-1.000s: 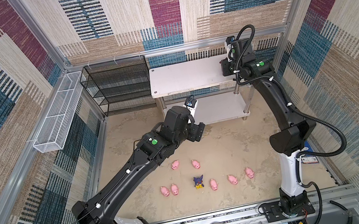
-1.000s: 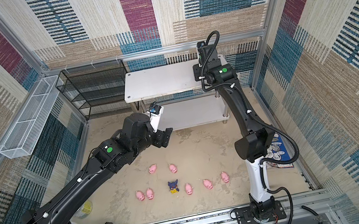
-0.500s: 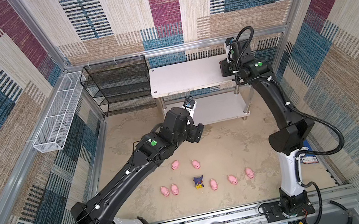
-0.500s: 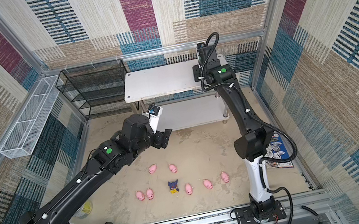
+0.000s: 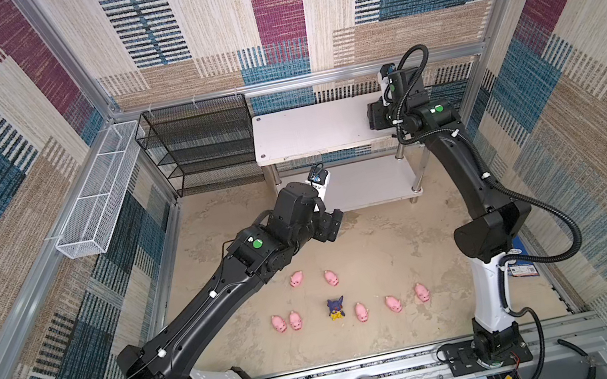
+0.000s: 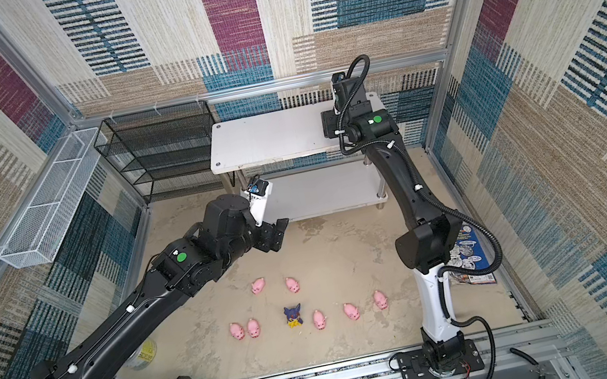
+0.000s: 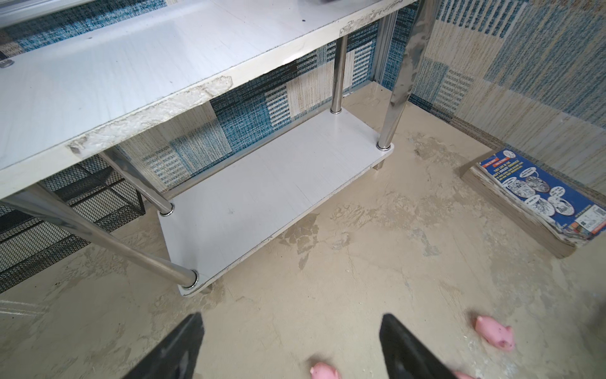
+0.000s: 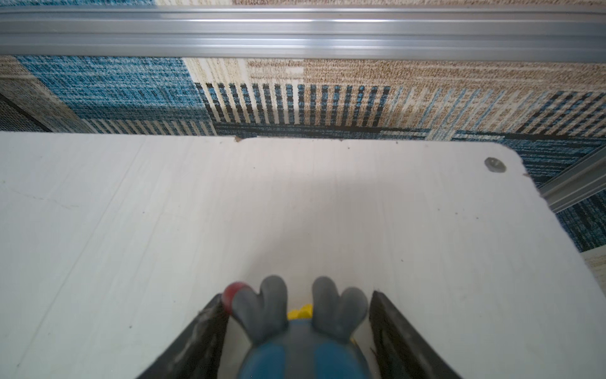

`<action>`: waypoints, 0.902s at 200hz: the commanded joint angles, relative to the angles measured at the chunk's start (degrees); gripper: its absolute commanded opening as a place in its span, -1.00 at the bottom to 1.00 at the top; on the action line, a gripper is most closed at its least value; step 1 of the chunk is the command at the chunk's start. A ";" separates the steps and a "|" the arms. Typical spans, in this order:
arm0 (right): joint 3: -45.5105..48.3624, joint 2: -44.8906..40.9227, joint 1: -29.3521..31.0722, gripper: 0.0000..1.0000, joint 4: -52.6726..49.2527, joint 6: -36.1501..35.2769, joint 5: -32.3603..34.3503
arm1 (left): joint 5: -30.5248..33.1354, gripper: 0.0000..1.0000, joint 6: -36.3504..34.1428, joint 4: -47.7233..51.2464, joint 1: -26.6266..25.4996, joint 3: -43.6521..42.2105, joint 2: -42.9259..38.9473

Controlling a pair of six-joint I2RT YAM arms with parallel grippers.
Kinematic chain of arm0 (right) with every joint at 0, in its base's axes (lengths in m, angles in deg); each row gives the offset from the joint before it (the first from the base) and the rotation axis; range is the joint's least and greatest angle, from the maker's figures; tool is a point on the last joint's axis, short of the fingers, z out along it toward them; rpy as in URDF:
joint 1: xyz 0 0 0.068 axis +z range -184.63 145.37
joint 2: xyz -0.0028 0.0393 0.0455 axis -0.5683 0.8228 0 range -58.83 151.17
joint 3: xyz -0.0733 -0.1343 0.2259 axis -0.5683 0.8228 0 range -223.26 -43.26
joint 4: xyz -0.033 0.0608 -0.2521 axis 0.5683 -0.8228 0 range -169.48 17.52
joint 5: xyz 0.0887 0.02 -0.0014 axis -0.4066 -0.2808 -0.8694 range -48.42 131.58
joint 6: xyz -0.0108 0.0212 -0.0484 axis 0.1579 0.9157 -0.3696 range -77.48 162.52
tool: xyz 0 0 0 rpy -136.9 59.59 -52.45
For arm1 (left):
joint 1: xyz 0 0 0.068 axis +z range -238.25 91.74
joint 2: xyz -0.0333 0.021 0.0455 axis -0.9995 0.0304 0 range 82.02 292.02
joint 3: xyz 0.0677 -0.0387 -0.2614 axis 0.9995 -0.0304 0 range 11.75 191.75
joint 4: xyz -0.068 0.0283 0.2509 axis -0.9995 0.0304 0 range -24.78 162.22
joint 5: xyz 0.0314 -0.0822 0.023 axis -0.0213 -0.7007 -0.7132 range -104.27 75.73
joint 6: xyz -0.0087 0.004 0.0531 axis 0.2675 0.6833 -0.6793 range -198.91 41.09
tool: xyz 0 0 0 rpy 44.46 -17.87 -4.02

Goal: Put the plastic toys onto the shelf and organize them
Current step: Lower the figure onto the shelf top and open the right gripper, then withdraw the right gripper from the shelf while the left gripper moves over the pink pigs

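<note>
Shelf just beside black rack, seemingly.

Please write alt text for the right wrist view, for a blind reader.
A blue-hooded figurine sits on the white shelf, between the parted black fingers of the right end effector. A patterned wall lies behind.

Left gripper: jaws wide apart. One pink pig seen between the fingers (half cropped); second pig outside one finger. White two-tier shelf ahead of the fingertips; comic book farther out past the second pig.
</note>
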State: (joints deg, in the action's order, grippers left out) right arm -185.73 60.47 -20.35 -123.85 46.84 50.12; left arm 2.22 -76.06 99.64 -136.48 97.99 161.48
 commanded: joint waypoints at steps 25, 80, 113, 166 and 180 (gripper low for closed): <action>0.31 -0.90 0.02 0.62 -0.58 0.90 0.45 | 0.73 0.77 1.15 -1.10 0.11 -0.04 -0.45; 3.29 -5.40 0.04 1.00 3.99 0.88 -0.21 | 1.74 0.79 1.32 -1.87 0.15 -0.02 -1.06; 3.50 -8.05 0.00 1.00 5.19 1.05 -0.19 | 2.40 0.80 1.28 -2.03 0.26 -0.08 -1.58; 11.70 -15.21 0.08 1.00 7.00 2.48 -0.50 | 3.36 0.82 1.93 -1.90 0.33 -2.01 -4.80; 17.28 -19.06 0.09 1.00 9.54 2.92 -1.34 | 3.59 0.82 2.45 -1.66 0.33 -2.78 -6.14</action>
State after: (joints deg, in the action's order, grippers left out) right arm -174.37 46.14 -20.39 -119.46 48.08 50.07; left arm 4.88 -75.79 98.85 -136.15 96.18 157.20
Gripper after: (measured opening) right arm 0.999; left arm 0.907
